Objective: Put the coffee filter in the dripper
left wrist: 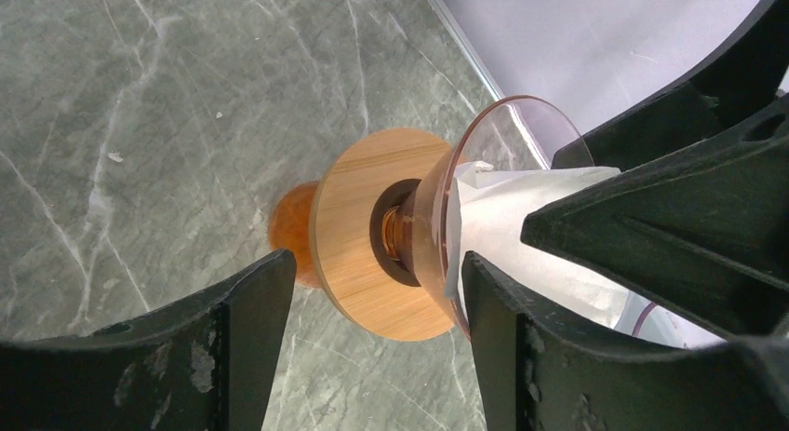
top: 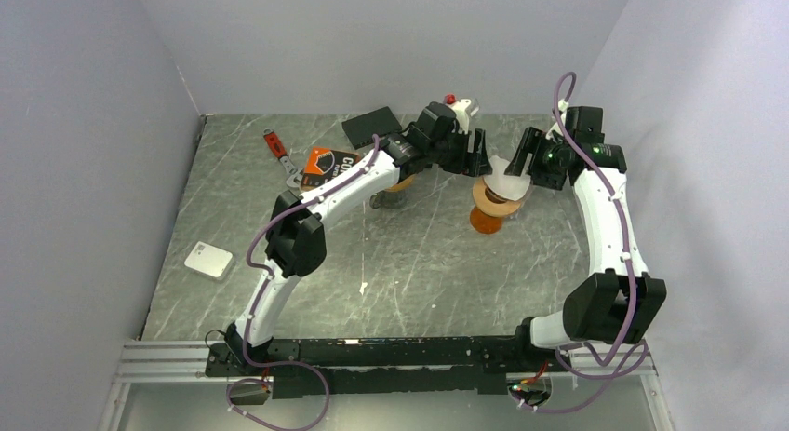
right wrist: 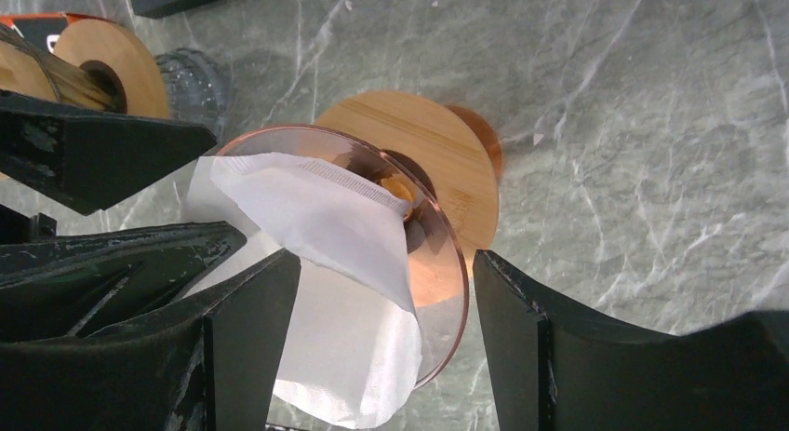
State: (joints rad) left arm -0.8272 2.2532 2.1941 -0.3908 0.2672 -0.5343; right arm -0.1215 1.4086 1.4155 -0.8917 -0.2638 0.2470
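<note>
You're working over a grey marbled table boxed in by pale walls. The white coffee filter sits crumpled in the amber glass dripper, with one flap hanging out over the rim. The dripper's wooden collar rests on an orange cup. Your right gripper has its jaws spread wide at the rim, the filter against one finger. Your left gripper, jaws also spread and gripping nothing, sits just beside the dripper on the opposite side. A white box lies well apart
</note>
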